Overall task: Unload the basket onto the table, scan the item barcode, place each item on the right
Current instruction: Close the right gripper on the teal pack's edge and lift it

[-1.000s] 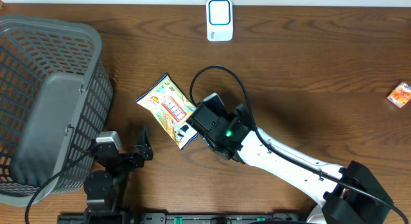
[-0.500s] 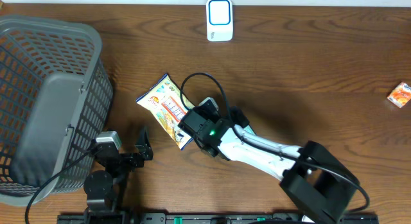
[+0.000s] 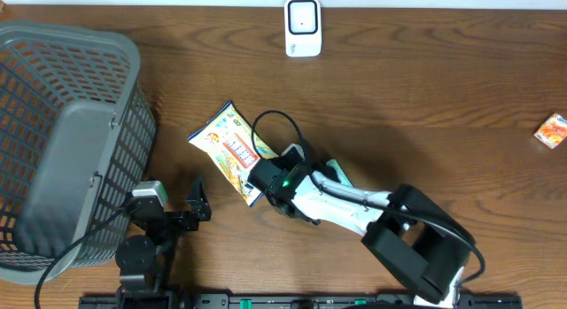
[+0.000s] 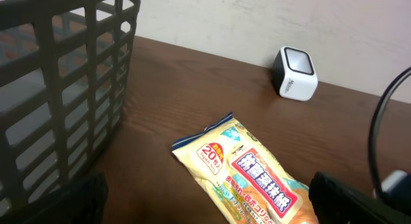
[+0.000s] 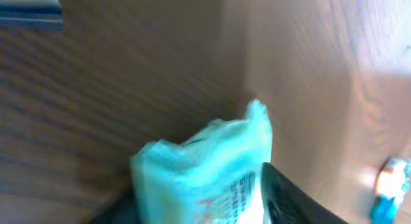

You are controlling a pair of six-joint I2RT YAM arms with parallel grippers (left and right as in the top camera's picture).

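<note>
pinching the glossy crinkled snack packet (image 3: 227, 146) is the right gripper (image 3: 256, 182)

A yellow and orange snack packet (image 3: 227, 148) lies printed face up, slanted on the brown desk (image 3: 425, 96). A small white scanner (image 3: 303, 27) stands well apart at the far edge.

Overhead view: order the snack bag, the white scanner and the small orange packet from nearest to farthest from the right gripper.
From the right gripper:
1. Snack bag, right at the fingertips, up and to the left in the picture.
2. White scanner, top centre of the picture.
3. Small orange packet, far off at the picture's right edge.
</note>
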